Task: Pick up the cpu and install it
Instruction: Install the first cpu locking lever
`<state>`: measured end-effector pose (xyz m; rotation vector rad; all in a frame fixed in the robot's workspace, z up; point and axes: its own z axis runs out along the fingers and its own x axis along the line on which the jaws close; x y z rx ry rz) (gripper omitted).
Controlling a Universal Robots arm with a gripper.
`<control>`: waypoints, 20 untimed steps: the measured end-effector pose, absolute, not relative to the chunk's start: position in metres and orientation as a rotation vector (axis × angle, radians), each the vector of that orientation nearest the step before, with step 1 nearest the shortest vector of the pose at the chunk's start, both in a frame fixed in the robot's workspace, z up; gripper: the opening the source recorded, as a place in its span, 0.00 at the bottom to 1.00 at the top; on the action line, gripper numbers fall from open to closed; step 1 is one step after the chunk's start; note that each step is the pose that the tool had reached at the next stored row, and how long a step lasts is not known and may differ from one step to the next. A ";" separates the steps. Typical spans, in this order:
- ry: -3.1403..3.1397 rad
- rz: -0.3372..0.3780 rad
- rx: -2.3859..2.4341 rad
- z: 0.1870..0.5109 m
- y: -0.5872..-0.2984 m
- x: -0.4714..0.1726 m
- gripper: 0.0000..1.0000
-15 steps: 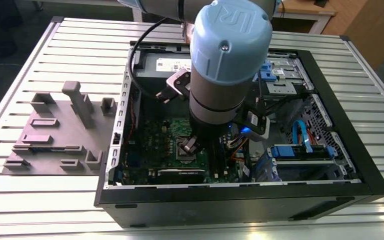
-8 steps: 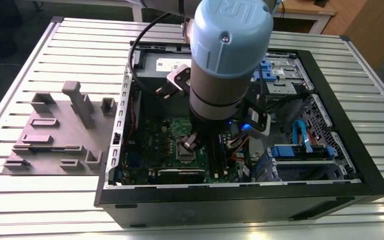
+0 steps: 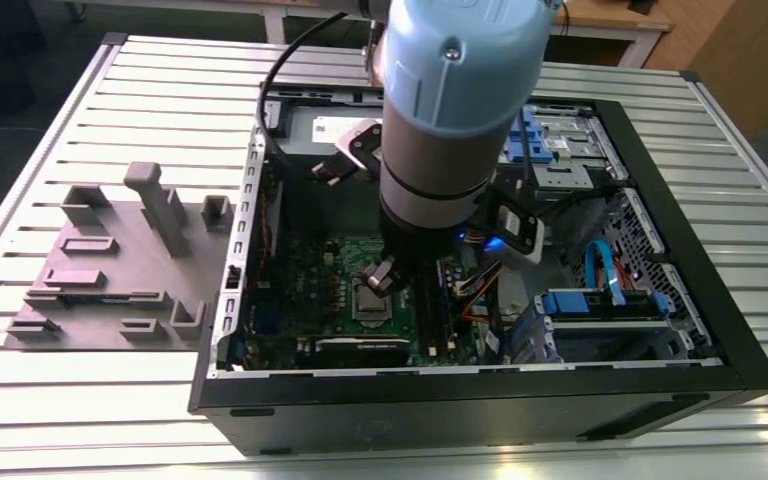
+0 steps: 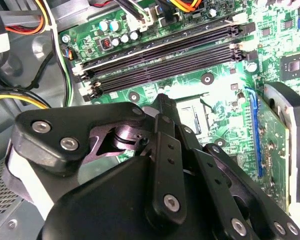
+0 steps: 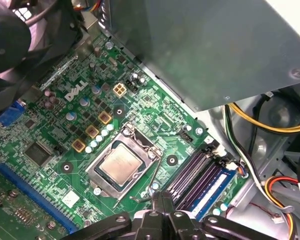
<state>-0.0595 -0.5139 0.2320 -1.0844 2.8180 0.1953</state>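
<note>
A small, flat, square cpu with a silvery-grey metal top [image 5: 119, 165] lies level inside the dark square socket frame [image 5: 97, 178] of the green board.

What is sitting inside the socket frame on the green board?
In the first wrist view the cpu, silvery top up, lies inside the socket frame on the green board. The contacts beneath it are covered. The hand hangs beside the socket.
</note>
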 end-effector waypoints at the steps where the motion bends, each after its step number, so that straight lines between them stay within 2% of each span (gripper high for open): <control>1: 2.819 0.195 -1.083 0.233 -0.513 -0.060 0.10; 20: 2.832 0.183 -1.053 0.247 -0.505 -0.060 0.10</control>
